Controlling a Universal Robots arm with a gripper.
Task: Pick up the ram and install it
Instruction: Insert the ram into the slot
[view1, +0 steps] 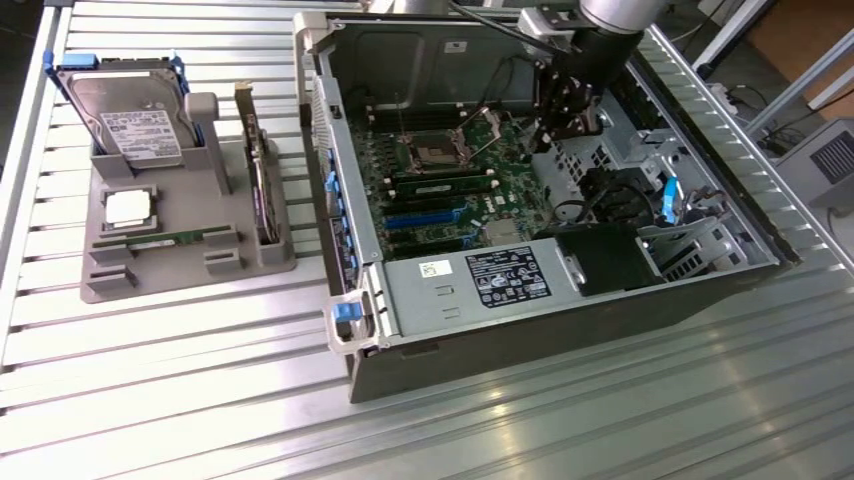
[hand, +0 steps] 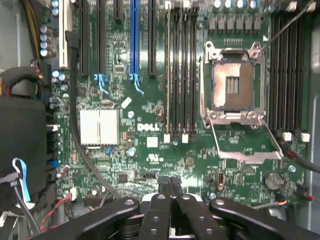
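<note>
An open computer case (view1: 534, 290) is seen lying on the table (view1: 174, 390), toward the exterior view's right, with the motherboard (hand: 150, 145) exposed inside. A grey holder (view1: 120, 270) is placed at the exterior view's left, carrying a hard drive (view1: 134, 125). The gripper (hand: 169, 183) is held above the motherboard inside the case, its fingers pressed together with nothing between them. The ram (view1: 171, 240) is left lying flat in the holder, near its front edge, well apart from the gripper.

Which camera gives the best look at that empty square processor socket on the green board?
The wrist view: it looks straight down on the processor socket, open, its metal frame and levers plain. The exterior view shows it small and slanted inside the computer case.
</note>
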